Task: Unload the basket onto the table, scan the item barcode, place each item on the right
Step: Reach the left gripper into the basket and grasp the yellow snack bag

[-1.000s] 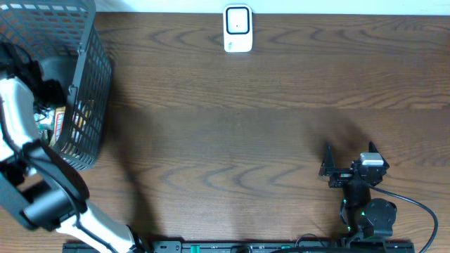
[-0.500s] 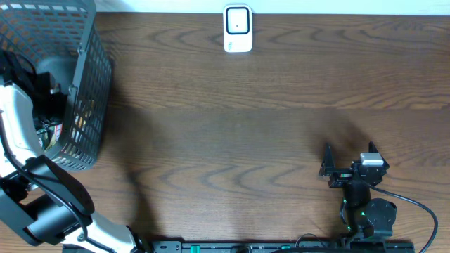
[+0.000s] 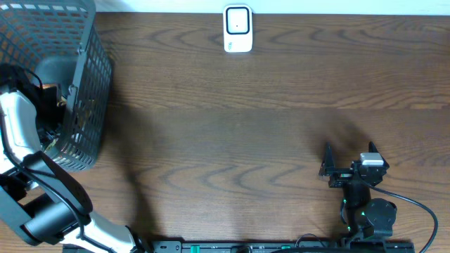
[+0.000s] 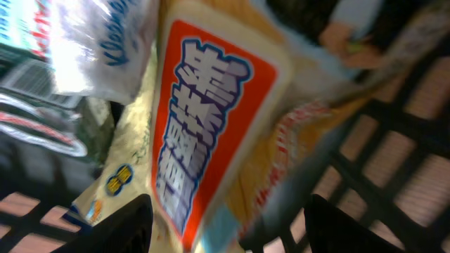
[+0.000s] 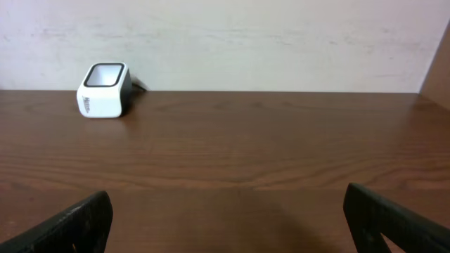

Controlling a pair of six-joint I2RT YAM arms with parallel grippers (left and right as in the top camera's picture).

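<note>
reaching into the grey basket [image 3: 95, 77] at the far left of the tabletop [image 3: 232, 140], the left hand [image 4: 228, 214] has its two fingers set apart on either side of an orange-red packet [image 4: 211, 126] with blue lettering. the wrist view is blurred, so i cannot tell whether the hand is already clenched on the packet or only straddling it. the packet, which i take to be the item to scan, sits inside the basket, tilted among other goods. the step in hand looks like the pick. to do it well, the fingers should close across the packet's narrow width, firmly but without crushing what seems a soft wrapper. the lift should then go straight up past the rim before any swing sideways. no barcode shows on the face in view, so it is probably on another side and will need turning toward the scanner's window. a white tissue pack [image 4: 98, 49] lies just beside the packet at the upper left, with more wrappers under it, and could be dragged along. the basket's dark mesh stands close on the other side and may snag a finger. the white scanner [image 3: 238, 28] stands at the far edge in the middle, well apart from the basket, with bare wood between. the right hand [image 5: 228, 214] is released and holds nothing, parked near the front right, out of the way.
</note>
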